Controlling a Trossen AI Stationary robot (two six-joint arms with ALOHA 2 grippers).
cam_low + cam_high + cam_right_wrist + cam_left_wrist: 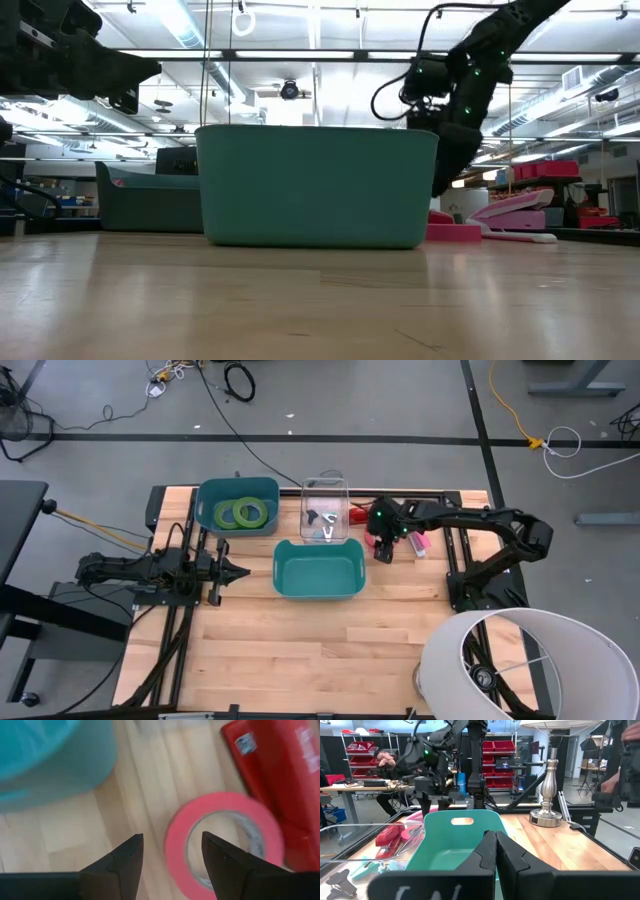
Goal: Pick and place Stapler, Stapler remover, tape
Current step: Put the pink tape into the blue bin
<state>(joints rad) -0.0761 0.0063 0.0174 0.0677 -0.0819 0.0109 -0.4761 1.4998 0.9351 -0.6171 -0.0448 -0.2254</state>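
A pinkish-red tape roll [225, 840] lies flat on the wooden table beside a red stapler [280, 785]. My right gripper [172, 855] hangs open above it, pointing steeply down, and the roll's near rim shows between its fingers without touching them. In the high view that gripper [383, 550] stands just right of the teal bin [318, 568]. Two green tape rolls [243, 512] lie in a darker bin [237, 490]. Staple removers [322, 520] rest in a clear container [326, 488]. A pink stapler [510, 212] sits on the table to the right of the gripper. My left gripper [235, 570] waits shut at the table's left.
A lamp with a white shade [520, 660] and a metal base [547, 817] stands at the table's near right corner. The teal bin's wall [50, 760] is close beside the pinkish-red roll. Bare wood lies in front of the teal bin.
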